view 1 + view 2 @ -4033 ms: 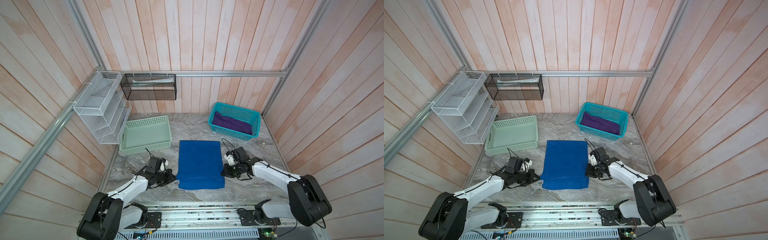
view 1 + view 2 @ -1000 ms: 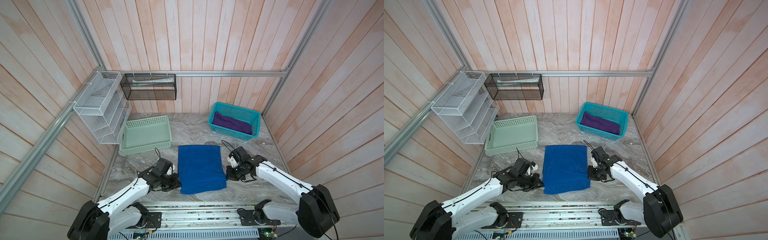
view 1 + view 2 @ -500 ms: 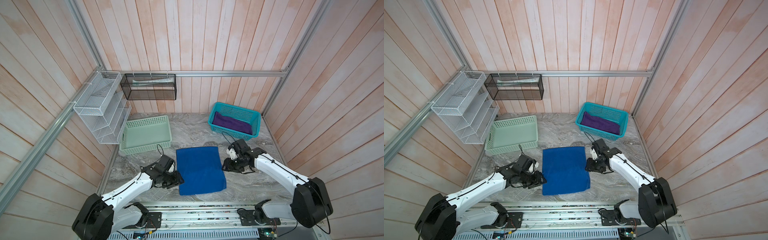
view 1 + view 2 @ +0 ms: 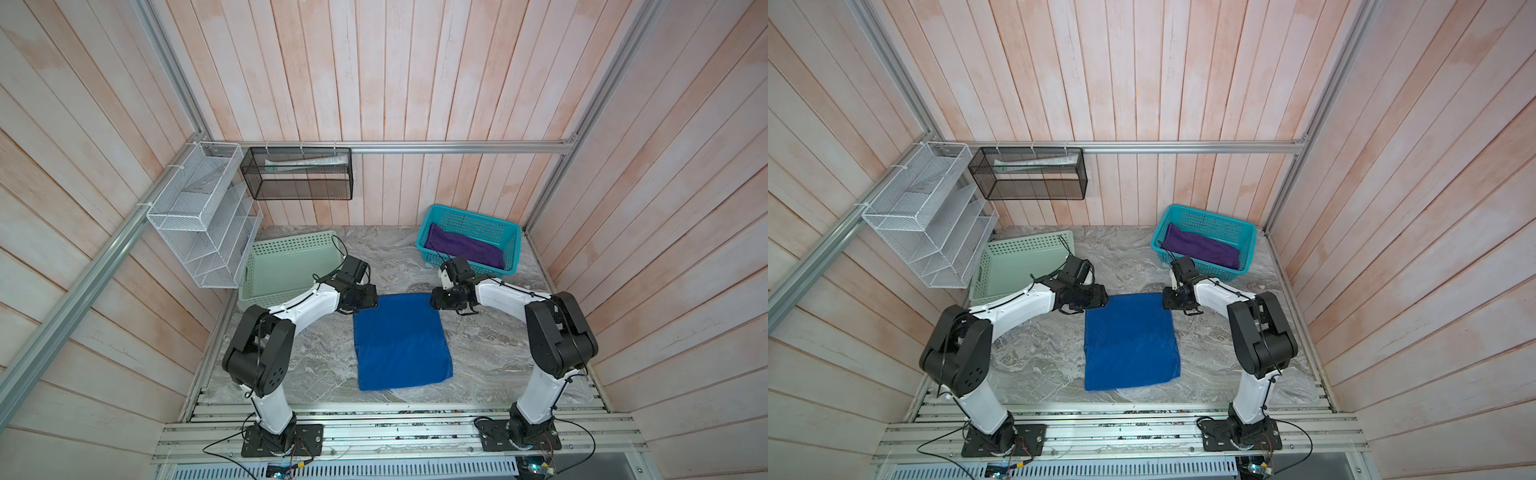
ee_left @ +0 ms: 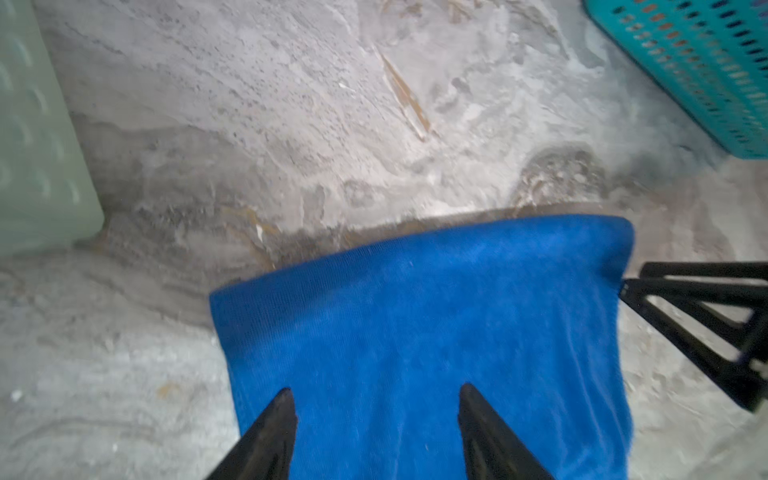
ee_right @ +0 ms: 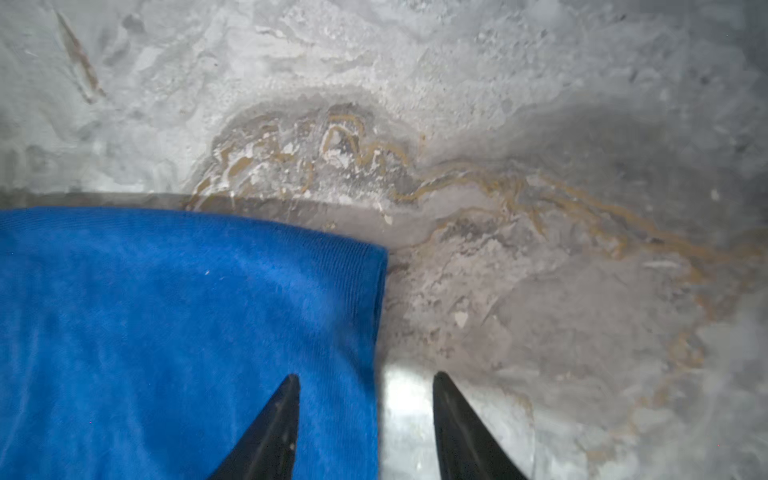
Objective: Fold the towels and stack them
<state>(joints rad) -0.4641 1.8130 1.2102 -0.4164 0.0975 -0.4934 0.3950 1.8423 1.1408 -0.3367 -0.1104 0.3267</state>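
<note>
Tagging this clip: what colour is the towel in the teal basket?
Purple towel, clearest in a top view.

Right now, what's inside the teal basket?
A purple towel lies in the teal basket, covering most of its floor. Anything beneath the towel is hidden.

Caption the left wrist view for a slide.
Left claw, open, poised over the blue towel lying on the marble table.

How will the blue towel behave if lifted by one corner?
Probably floppy: the blue towel lies flat in soft folded layers, so it would likely drape and unfold. Its fuzzy terry surface suggests it should not slip easily.
</note>
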